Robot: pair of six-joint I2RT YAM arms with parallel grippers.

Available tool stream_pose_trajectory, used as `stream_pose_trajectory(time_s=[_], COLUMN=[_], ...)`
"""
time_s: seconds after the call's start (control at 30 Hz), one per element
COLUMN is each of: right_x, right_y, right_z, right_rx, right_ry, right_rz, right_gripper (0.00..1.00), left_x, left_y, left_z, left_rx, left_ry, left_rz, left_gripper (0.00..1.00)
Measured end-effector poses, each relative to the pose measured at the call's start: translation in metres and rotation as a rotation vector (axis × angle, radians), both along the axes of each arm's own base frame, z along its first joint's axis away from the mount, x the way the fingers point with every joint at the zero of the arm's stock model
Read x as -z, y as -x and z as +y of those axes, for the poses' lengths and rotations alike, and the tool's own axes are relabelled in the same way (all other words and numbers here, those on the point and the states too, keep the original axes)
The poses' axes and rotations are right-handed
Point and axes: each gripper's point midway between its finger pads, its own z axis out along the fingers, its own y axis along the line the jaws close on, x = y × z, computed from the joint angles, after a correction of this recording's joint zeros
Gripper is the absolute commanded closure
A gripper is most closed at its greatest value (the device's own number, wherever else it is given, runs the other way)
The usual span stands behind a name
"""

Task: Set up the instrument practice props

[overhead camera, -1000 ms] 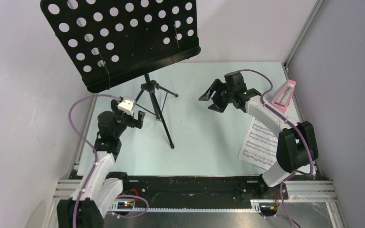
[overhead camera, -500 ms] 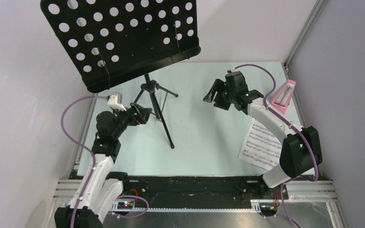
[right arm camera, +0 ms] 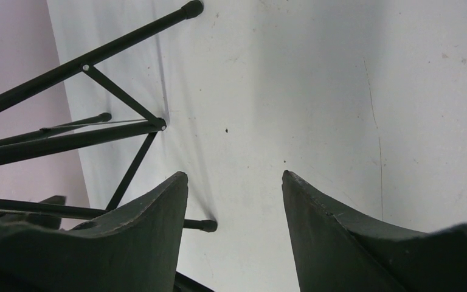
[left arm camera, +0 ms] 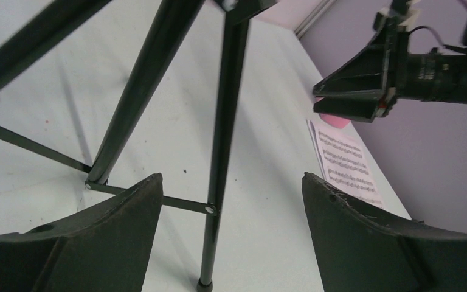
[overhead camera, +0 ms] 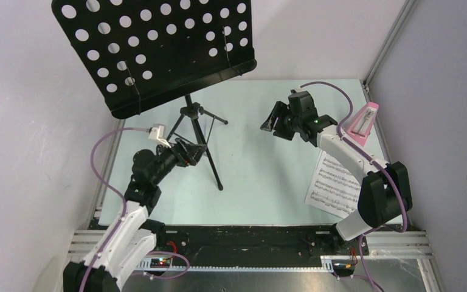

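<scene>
Left gripper (left arm camera: 231, 182) is gaping wide, gripping nothing, a music stand (overhead camera: 158, 48) leg standing just ahead of it. Right gripper (overhead camera: 272, 125) is hanging open, empty, with sheet music (overhead camera: 334, 182) and metronome (overhead camera: 363, 121) sitting behind it.

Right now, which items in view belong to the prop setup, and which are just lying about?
Job:
- music stand
- sheet music
- pink metronome

Not job (rig parts):
- purple cables
- aluminium frame rail
</scene>
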Motion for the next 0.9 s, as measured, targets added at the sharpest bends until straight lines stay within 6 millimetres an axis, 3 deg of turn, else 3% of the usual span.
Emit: stream_pose_trajectory(time_s=[0.17,0.3,0.63,0.9], right_x=[0.003,0.008,0.012,0.01], right_y=[0.001,0.002,0.004,0.001], right_z=[-0.002,-0.005,-0.007,-0.011], right_rx=[-0.003,-0.002,-0.009,-0.005], right_ry=[0.005,0.005,-0.004,-0.019], right_rz=[0.005,0.019,0.036,0.034], right_gripper=[0.41,0.43,0.44,0.49], left_x=[0.025,0.024,0.031,0.041], left_y=[-0.01,-0.016,-0.03,-0.028], left_z=[-0.009,-0.016,-0.023,-0.03], left_rx=[0.028,0.046,0.064,0.107], left_ry=[-0.012,-0.011,-0.037,-0.068], left_rz=[0.087,0.083,0.087,0.093], left_gripper=[0.28,0.41,0.52,0.64])
